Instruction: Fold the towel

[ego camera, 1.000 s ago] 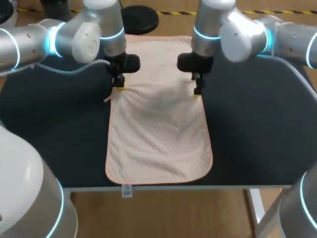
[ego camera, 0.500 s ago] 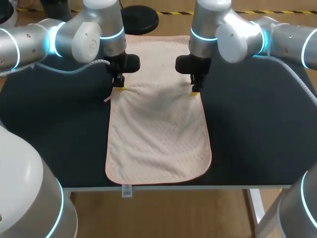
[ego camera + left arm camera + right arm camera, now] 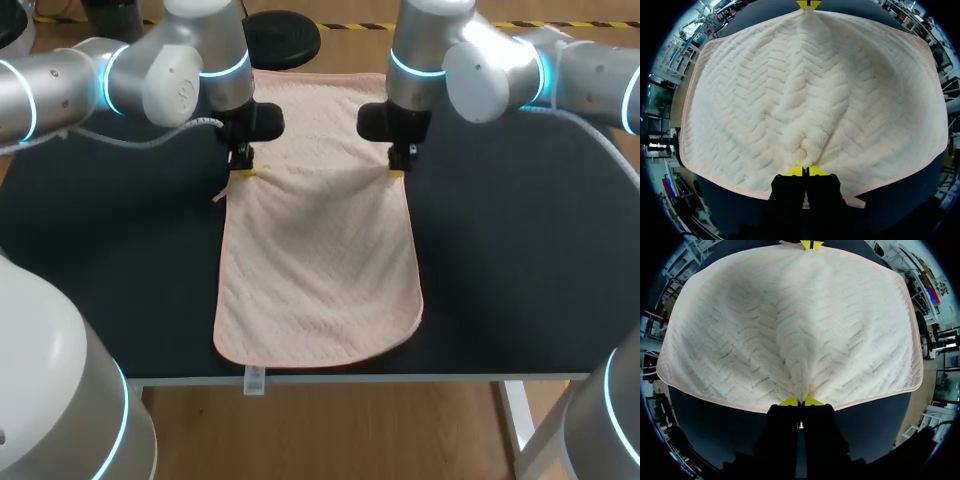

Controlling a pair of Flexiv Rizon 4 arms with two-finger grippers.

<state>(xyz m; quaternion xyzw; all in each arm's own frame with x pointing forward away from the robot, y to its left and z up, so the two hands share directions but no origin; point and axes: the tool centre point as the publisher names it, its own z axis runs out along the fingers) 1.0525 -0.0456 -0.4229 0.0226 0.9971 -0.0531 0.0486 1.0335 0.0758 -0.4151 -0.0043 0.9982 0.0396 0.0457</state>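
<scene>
Two grippers (image 3: 245, 172) (image 3: 396, 172) dragged one pinched towel (image 3: 320, 270) farther away.

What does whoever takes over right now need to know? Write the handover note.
Left hand: shut on the towel, at its left side edge.
Right hand: shut on the opposite side edge.
Towel: spread lengthwise on the table, raised in a ridge between the two hands, near end at the table's front edge.
Done: both grips taken.
Left: the fold itself; no layer is doubled over yet.
</scene>
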